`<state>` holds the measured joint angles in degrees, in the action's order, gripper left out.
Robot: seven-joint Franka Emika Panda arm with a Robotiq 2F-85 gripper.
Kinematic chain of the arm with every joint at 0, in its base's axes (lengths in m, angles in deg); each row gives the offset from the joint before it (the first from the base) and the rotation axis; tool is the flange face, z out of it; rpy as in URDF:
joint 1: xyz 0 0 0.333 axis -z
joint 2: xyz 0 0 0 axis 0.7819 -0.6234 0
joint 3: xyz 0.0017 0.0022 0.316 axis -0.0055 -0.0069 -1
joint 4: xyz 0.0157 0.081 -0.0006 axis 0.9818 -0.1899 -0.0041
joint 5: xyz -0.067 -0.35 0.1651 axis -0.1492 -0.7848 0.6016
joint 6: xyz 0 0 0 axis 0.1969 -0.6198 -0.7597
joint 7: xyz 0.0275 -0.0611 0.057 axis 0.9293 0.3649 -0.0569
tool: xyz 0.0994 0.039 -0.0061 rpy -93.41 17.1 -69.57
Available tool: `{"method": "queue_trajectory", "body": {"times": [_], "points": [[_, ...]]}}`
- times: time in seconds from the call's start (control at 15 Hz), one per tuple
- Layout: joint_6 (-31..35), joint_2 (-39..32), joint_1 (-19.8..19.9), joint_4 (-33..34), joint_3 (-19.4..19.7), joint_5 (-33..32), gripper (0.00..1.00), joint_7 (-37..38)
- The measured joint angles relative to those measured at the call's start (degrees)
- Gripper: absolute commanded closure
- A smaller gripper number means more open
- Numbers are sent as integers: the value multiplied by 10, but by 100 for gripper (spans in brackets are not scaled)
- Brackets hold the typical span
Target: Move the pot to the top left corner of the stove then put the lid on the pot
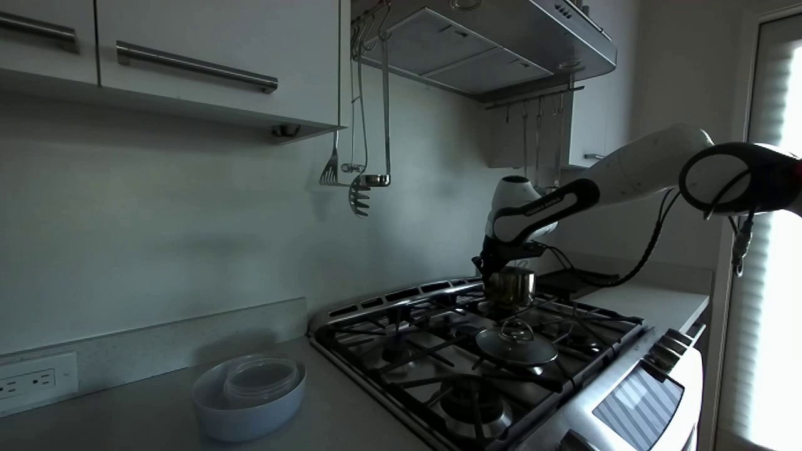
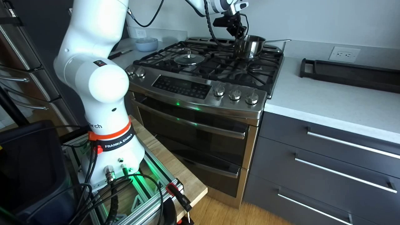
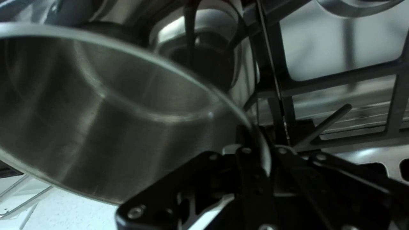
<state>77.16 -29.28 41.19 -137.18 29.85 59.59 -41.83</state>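
Steel saucepan (image 2: 249, 47): over the right rear part of the gas range (image 2: 200, 78), as seen from the front; looks near upright. Whether its base bears on the cast-iron grates (image 3: 345, 76) I can't tell.
My gripper (image 3: 259, 140): closed on the pan's wall (image 3: 121, 166) at the rim (image 3: 64, 33), one finger (image 3: 249, 175) inside, one outside.
Pan wall: thin, stiff metal, I judge; it should take a hard squeeze without denting, but polished steel may slide, so I want a deep bite.
Pan's heft: probably modest, as I see nothing in it; hung from one side, though, it will want to droop and twist.
Long handle (image 2: 278, 40): sticks out on the side away from me, adding to that pull. The rim suits me better for a level carry to the far left corner.
Glass lid (image 1: 501, 351): lying knob-up on the grates, well apart from the pan. Likely light, slick and breakable; it calls for a gentle set-down.
Loop knob (image 2: 189, 53): small and hard; the place to pinch, from straight above.
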Motion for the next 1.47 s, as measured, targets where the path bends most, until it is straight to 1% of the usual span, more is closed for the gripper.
{"method": "queue_trajectory", "body": {"times": [0.6,0.93,1.2,1.47], "points": [[0,-8,-3,11,2,-10,98,-1],[-4,-13,-10,18,9,-11,98,6],[-5,-24,-13,30,15,-29,98,6],[-5,-31,-14,40,19,-33,98,6]]}}
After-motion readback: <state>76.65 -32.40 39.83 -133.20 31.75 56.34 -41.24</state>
